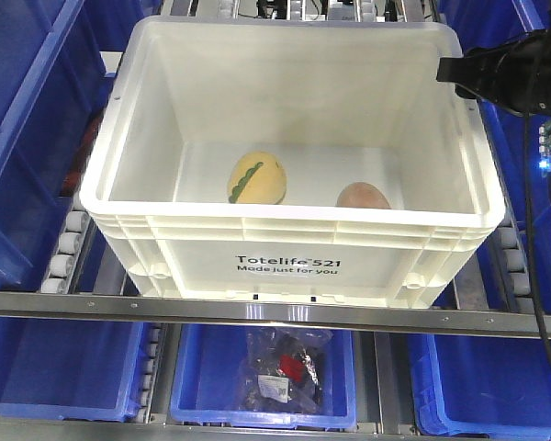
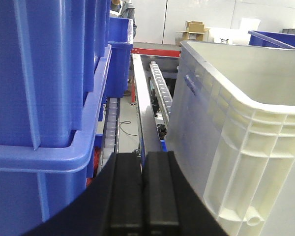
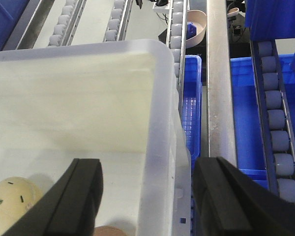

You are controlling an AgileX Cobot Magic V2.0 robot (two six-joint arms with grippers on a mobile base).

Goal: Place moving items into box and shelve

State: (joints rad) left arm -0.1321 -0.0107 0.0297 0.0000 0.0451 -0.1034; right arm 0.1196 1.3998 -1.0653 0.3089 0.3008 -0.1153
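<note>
The white box (image 1: 285,217) sits on the roller shelf. On its floor lie both moving items: the pale yellow egg with a green stripe (image 1: 256,178) and the reddish-brown egg (image 1: 363,196). My right gripper (image 3: 148,168) is open and straddles the box's right wall (image 3: 160,98), one finger inside and one outside. Below it show the yellow egg (image 3: 10,197) and the top of the brown egg (image 3: 110,231). From the front, that gripper (image 1: 455,75) reaches over the right rim. My left gripper (image 2: 143,162) is shut on nothing, short of the box's front left corner.
Tall blue bins (image 2: 39,98) stand close on the left. Roller tracks (image 3: 278,118) and a metal rail (image 1: 257,310) carry the box. Lower blue bins sit below, one holding a plastic bag (image 1: 285,372). A round white tub (image 3: 199,27) lies far behind.
</note>
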